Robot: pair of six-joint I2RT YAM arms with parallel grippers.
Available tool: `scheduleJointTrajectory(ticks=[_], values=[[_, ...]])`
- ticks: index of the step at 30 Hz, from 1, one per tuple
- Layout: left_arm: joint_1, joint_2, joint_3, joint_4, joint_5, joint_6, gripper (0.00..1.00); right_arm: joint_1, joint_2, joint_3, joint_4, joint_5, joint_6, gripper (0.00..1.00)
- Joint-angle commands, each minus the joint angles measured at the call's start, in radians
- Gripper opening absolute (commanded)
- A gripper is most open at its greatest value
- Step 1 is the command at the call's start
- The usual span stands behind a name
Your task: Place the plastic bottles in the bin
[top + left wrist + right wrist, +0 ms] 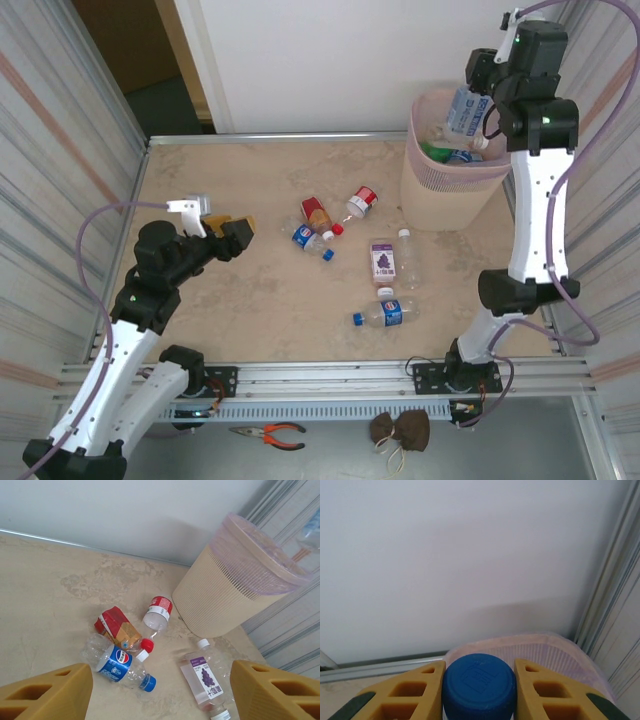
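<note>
**One bottle over the bin, six on the table**

Right gripper [479, 672]: shut on one bottle. The blue cap [479, 687] sits squarely between the two yellow fingers and faces the wrist camera. From the top camera, the held bottle [464, 108] has a blue-and-white label and hangs over the mouth of the bin [430, 200], upper right of the frame.

Right arm: stands tall along the right edge, with its elbow at mid-height and its wrist folded over the pink rim.

Inside the bin: something green and something blue are just visible. I cannot tell how many bottles are in there.

Left gripper [232, 228]: fingers set moderately wide, nothing between them. It is left of centre, clear of the table [220, 310], and aimed right towards the loose bottles.

Left arm: rises from the lower left corner and leans inward.

Loose bottles on the table, all lying down, six counted:
- orange-brown bottle [318, 213], red label, white cap
- red-label bottle [362, 199], clear, nearest the bin
- Pepsi bottle [306, 237], blue cap, touching the orange-brown one
- purple-label bottle [383, 260], centre
- plain clear bottle [406, 258], just beside the purple-label one
- second Pepsi bottle [388, 313], lowest in the frame, apart from the rest

Bins: one. Arms: two.
</note>
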Motion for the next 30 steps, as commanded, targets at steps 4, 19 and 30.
scheduleJointTrajectory(ticks=[4, 19, 30], values=[[0.009, -0.022, 0.025, 0.002, 0.009, -0.016, 0.73, -0.06, 0.102, 0.033, -0.078, -0.187, 0.037, 0.26], [0.009, -0.005, 0.014, 0.012, 0.017, -0.036, 0.73, -0.068, 0.302, 0.058, -0.252, -0.344, -0.014, 0.27], [0.009, 0.009, 0.012, 0.01, 0.022, -0.044, 0.73, -0.04, 0.435, 0.056, -0.251, -0.389, -0.067, 0.3]])
